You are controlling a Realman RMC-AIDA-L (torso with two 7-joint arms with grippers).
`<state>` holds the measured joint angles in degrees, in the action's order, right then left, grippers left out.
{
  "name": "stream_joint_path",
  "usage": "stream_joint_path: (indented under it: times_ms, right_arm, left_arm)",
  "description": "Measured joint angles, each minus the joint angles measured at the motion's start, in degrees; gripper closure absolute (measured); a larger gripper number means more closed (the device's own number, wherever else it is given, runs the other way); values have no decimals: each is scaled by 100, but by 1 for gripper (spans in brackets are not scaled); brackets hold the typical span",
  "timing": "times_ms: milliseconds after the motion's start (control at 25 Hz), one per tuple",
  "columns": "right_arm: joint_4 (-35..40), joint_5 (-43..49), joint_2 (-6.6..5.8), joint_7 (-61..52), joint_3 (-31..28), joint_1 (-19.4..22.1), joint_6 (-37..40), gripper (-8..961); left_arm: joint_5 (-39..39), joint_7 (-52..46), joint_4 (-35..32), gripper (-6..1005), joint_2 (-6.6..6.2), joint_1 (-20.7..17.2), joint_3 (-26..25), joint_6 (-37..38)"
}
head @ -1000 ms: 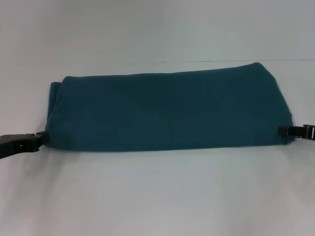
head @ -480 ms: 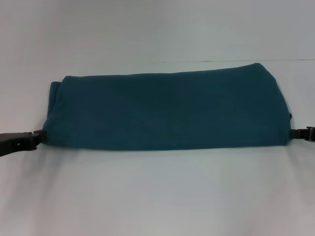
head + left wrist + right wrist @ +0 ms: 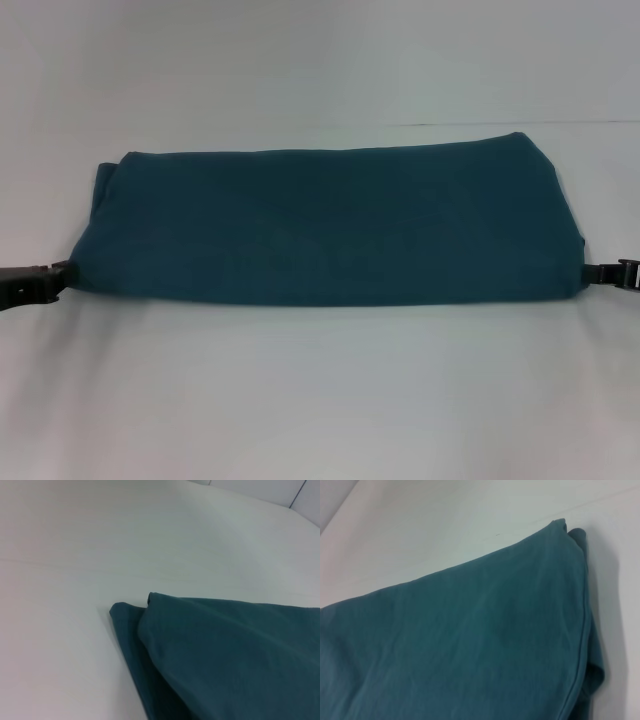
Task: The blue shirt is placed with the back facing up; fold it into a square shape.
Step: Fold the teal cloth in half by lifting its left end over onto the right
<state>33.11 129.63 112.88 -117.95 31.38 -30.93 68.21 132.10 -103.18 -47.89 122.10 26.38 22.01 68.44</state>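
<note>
The blue shirt (image 3: 330, 225) lies folded into a long, wide band across the white table, plain side up. My left gripper (image 3: 58, 278) is at the band's front left corner, shut on the cloth there. My right gripper (image 3: 598, 272) meets the front right corner at the shirt's edge. The left wrist view shows a layered corner of the blue shirt (image 3: 225, 650). In the right wrist view the blue shirt (image 3: 470, 640) fills most of the picture, with its hemmed edge and a corner.
The white table (image 3: 320, 400) stretches bare in front of the shirt and behind it. A thin seam line (image 3: 560, 123) runs across the table's far right.
My left gripper has drawn leftward and the shirt's left front corner went with it. My right gripper has closed, now meeting only the shirt's edge.
</note>
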Motion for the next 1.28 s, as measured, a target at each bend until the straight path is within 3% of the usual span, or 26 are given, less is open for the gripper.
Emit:
stream_joint_path:
  times_ms: [960, 1280]
  right_arm:
    - [-10, -334, -3, 132, -176, 191, 126, 954]
    - [5, -430, 3, 159, -158, 223, 319, 909]
  left_arm:
    - [-2, -9, -72, 934, -11, -122, -224, -69]
    - [-23, -80, -114, 906, 9, -190, -237, 176]
